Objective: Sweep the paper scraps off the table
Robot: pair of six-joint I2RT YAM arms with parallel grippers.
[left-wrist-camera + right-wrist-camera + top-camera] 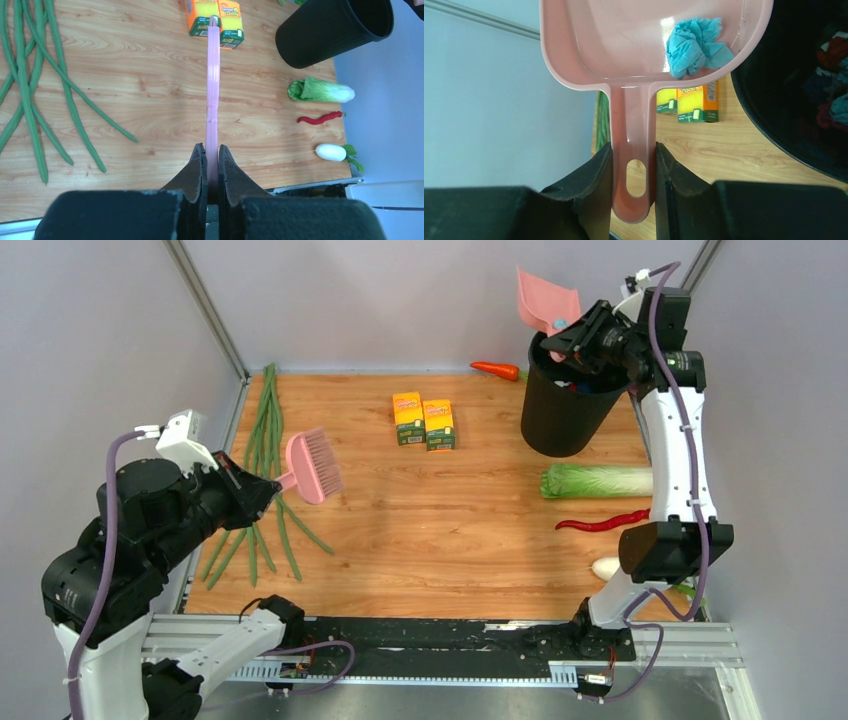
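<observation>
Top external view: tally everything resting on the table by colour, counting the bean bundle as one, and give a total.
Green: 2, bean bundle, cabbage
Orange: 3, two boxes, carrot
Red: 1, chilli
White: 1, radish
Black: 1, bin
Total: 8

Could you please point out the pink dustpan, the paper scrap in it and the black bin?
pink dustpan [634, 120]: right wrist view, on its handle.
paper scrap [691, 47]: right wrist view, middle of the blue wad.
black bin [560, 425]: top external view, on its outer wall.
</observation>
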